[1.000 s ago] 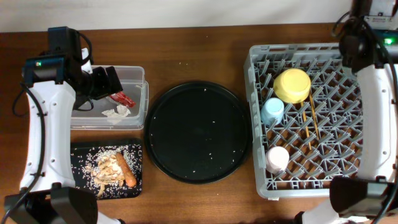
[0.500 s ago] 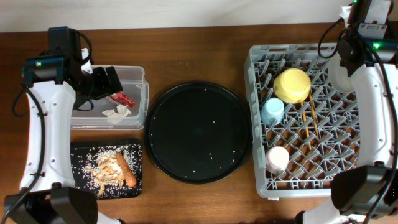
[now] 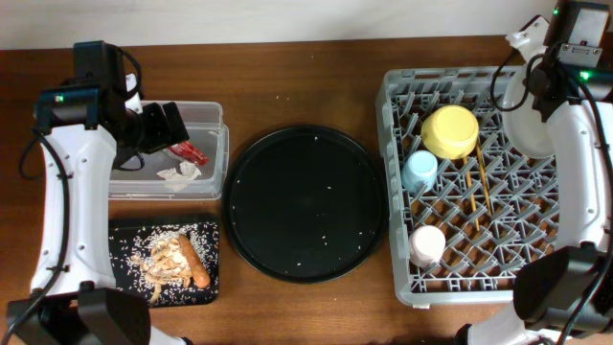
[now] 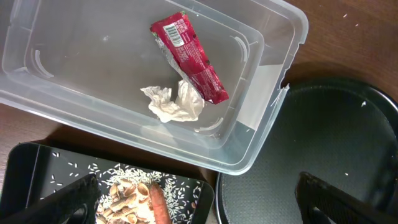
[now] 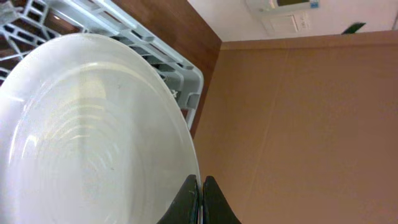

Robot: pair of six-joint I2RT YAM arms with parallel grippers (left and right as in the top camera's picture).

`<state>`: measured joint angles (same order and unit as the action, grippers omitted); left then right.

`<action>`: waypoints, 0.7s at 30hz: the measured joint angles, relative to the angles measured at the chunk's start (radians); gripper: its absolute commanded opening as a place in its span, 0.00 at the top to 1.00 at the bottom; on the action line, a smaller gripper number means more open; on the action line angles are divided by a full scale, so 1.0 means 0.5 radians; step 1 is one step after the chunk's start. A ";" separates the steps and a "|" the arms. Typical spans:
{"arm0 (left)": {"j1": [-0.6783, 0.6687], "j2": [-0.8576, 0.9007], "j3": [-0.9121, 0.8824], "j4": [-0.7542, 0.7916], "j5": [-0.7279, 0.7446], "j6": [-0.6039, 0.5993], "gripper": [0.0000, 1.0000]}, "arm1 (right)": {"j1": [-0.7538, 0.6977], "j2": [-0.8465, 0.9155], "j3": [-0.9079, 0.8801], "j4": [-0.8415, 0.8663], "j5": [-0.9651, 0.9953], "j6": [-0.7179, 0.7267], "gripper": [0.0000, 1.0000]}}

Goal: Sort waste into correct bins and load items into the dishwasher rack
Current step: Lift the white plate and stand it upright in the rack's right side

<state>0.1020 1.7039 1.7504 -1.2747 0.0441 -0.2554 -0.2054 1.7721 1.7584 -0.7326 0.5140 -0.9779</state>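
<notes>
- Right gripper (image 5: pixel 200 186) clamps the pale plate (image 5: pixel 93 137) by its rim, over the far-right corner of the grey dishwasher rack (image 3: pixel 393 240).
- Left gripper (image 4: pixel 199 196) hangs released, well left of the rack.

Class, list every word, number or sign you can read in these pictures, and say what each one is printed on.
Nothing can be read clearly in any view.
red wrapper: a white print panel near its upper end, too small and blurred to read.
white wall fixture: faint marks, too blurred to read.
</notes>
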 measured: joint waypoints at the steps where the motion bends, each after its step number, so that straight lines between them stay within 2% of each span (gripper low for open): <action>1: 0.000 0.000 0.000 0.000 0.000 0.000 0.01 | 0.000 0.000 -0.036 0.001 -0.009 0.002 0.96; 8: 0.000 0.000 0.000 0.000 0.000 0.001 0.01 | -0.016 0.000 -0.256 0.208 -0.010 -0.076 0.96; 11: 0.000 0.000 0.000 -0.001 0.000 0.001 0.01 | -0.017 0.000 -0.259 0.404 0.156 -0.087 0.96; 21: 0.000 0.000 0.000 0.000 0.000 0.000 0.01 | -0.018 0.000 -0.259 0.237 0.192 -0.007 0.96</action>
<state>0.1020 1.7039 1.7504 -1.2747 0.0441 -0.2554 -0.2142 1.7721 1.6291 -0.6140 0.6098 -0.9813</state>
